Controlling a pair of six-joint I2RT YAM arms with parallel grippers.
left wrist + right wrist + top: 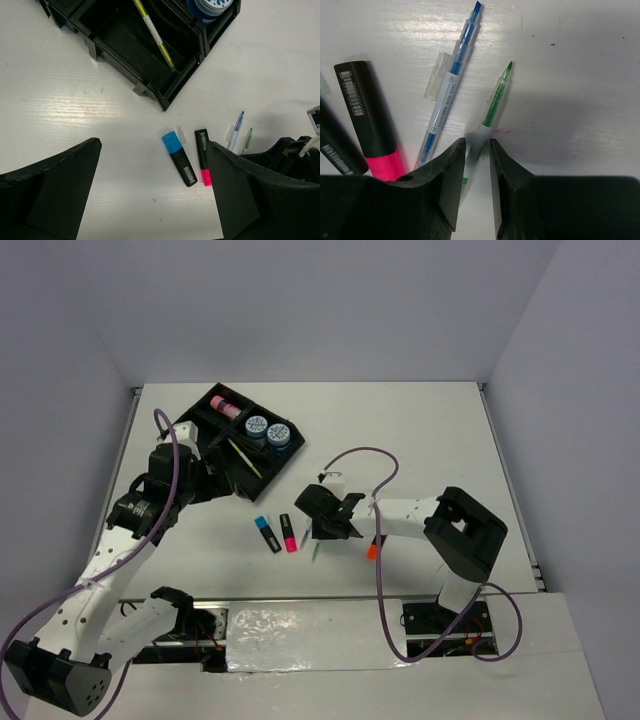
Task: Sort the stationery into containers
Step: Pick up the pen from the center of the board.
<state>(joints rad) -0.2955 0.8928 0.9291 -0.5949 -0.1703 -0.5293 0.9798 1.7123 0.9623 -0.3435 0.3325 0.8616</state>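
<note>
Pinching in on the green pen [495, 100], the right gripper [477, 150] held its two fingers [447, 185] at a narrow slot. The pen's barrel filled that slot, its tip pointed to one o'clock in the right wrist view, and it lay on the white table [570, 75]. Just beside it at eleven o'clock lay the blue pen [447, 90], angled the same way and not touching it. At nine o'clock of the gripper sat the pink highlighter [367, 125], black-bodied with its pink end nearest the camera.

From overhead, the orange highlighter [372, 549] lay at four o'clock of the right gripper, partly under the arm. The blue highlighter [267, 533] lay alongside the pink one at nine o'clock, close but apart.

The left gripper [154, 145] hung over the table with its fingers [50, 185] spread wide and nothing between them. In its own view the two highlighters lay at four o'clock.

At twelve o'clock of that gripper was the black tray [115, 45], set at an angle to the table edge. A yellow-green pencil [155, 37] lay along one long compartment. Seen from above, the two blue tubs [268, 430] stood side by side in the compartment at two o'clock of the tray's middle. The pink-capped tube [225, 405] lay in the one at eleven o'clock.
</note>
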